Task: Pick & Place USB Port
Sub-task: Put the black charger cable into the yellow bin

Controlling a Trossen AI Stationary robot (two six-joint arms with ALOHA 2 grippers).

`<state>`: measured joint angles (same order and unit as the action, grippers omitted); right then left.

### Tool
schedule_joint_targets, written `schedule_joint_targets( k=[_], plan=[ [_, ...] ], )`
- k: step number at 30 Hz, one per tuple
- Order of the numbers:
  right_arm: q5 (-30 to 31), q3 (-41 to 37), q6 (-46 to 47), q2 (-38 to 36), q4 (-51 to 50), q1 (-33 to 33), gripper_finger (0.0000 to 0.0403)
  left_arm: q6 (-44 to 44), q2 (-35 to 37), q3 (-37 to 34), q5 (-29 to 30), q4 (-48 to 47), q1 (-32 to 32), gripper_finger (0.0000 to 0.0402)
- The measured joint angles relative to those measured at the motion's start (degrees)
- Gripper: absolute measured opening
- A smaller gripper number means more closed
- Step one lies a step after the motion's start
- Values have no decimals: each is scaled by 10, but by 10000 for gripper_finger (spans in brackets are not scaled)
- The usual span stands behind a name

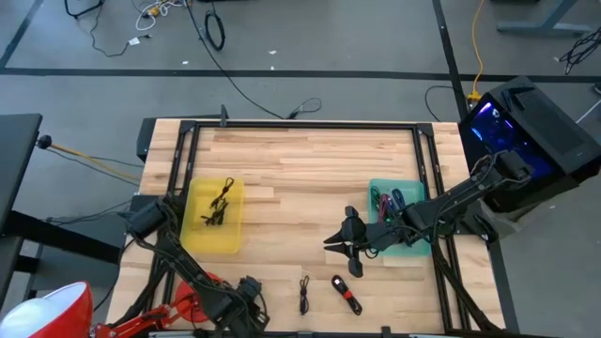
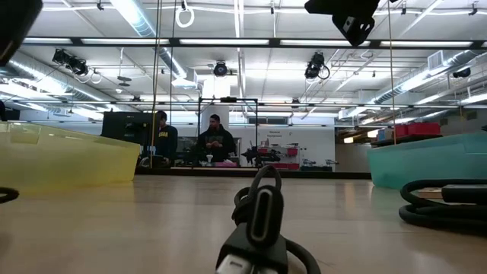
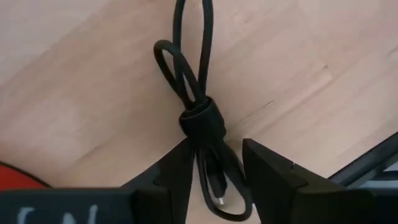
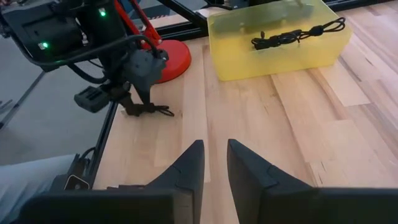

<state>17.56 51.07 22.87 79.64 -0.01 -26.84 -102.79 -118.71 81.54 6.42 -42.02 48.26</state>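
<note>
Overhead, I see the left gripper [image 1: 252, 293] low at about 7 o'clock on the worktop [image 1: 310, 169], close to the front edge. Just beside it at 6 o'clock lies a small black bundled cable [image 1: 305, 294], and next to that a black and red cable [image 1: 346, 294]. The right gripper [image 1: 346, 246] hovers near 4 o'clock, beside the teal bin [image 1: 413, 246], which holds coloured cables. The yellow bin [image 1: 214, 244] at 8 o'clock holds two black cables [image 1: 218, 208].

From worktop level, a USB connector [image 2: 260, 217] stands close to the lens with its cable looping behind; the yellow bin [image 2: 68, 160] is at 9 o'clock, the teal bin [image 2: 434, 160] at 3 o'clock. Two people sit far off in the room.

On my left wrist camera, the left gripper [image 3: 214, 165] is spread, its fingers on either side of the black cable bundle [image 3: 200, 118], whose wrap band sits just ahead of the fingertips. I cannot tell whether they touch it.

On my right wrist camera, the right gripper [image 4: 214, 162] holds nothing, its fingers a narrow gap apart. Across the worktop I see the left arm's gripper [image 4: 140, 93] down at a cable, and the yellow bin [image 4: 280, 43] beyond.
</note>
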Motion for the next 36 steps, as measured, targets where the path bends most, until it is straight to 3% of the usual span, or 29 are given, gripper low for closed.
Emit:
schedule_joint_targets(
  k=[3, 7, 10, 14, 19, 22, 24, 26, 28, 32, 36],
  plan=[
    [0, 0, -3, 0, 0, 0, 72, 5, -4, 0, -26, -3, -5, 115],
    [0, 0, -5, 0, 0, 0, 72, 42, -1, 10, -24, -4, -6, 32],
    [0, 0, -5, 0, 0, 0, 72, 75, -7, 42, 2, -27, -6, 27],
    [0, 0, -9, 0, 1, 0, 72, 124, -7, 109, 94, -62, -5, 27],
    [0, 0, -9, 0, 2, 0, 72, 124, -7, 211, 195, -263, -6, 27],
    [0, 0, -9, 0, 2, 0, 72, 62, -5, 269, 231, -440, 1, 27],
    [0, 0, -9, 0, 2, 0, 72, 29, 0, 284, 244, -483, 5, 27],
    [0, 0, -9, 0, 2, 0, 72, 44, 32, 256, 273, -464, 11, 27],
    [0, 0, -9, 0, 2, 0, 72, 2, 61, 238, 290, -481, 12, 27],
    [-1, 0, -9, 0, 4, 0, 72, -52, 126, 128, 276, -479, 14, 27],
    [-1, 0, -9, 0, 3, 0, 72, -138, 212, -7, 226, -479, 14, 27]
  ],
)
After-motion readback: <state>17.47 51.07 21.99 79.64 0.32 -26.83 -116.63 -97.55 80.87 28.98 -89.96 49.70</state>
